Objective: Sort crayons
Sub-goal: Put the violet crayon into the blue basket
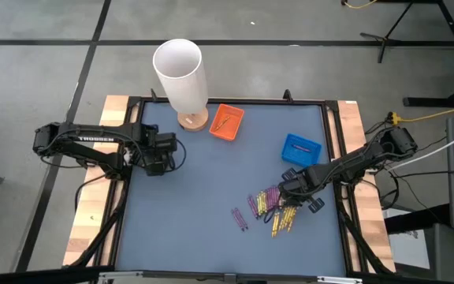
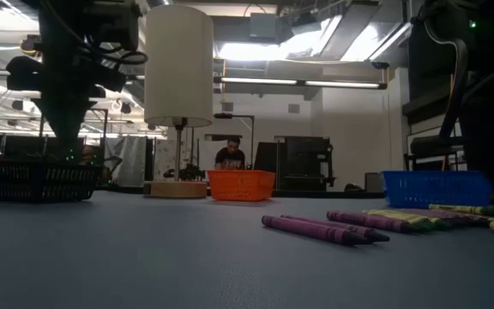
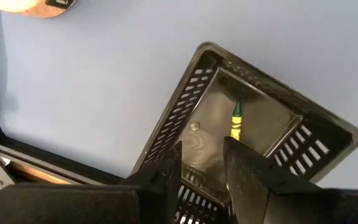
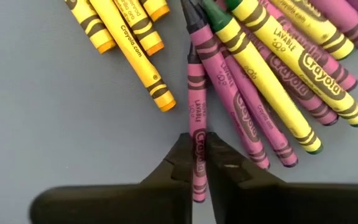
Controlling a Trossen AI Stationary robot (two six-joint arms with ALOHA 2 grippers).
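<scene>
A pile of purple and yellow crayons [image 1: 273,207] lies on the blue-grey mat at the near right; it fills the right wrist view [image 4: 272,68]. Two purple crayons [image 1: 240,218] lie apart to its left, as the low view [image 2: 320,228] shows. My right gripper [image 4: 199,163] is down at the pile [image 1: 292,188], shut on one purple crayon. My left gripper [image 3: 202,171] is open and empty over a black basket [image 3: 260,124] at the table's left [image 1: 160,154]. One yellow crayon with a green tip [image 3: 235,122] lies on the basket's floor. My right gripper pinches one purple crayon [image 4: 197,140] between its two fingertips, near the end of the crayon closest to the gripper. The fingers lie across it, coming from above. The crayon's far end [image 4: 193,59] reaches in among the other crayons; whether it is lifted, I cannot tell.
A white lampshade on a round wooden base [image 1: 181,75] stands at the far left-centre. An orange tray [image 1: 227,122] holding a crayon stands beside it, and a blue tray [image 1: 301,148] stands right of centre. Bare mat lies at the middle and near left.
</scene>
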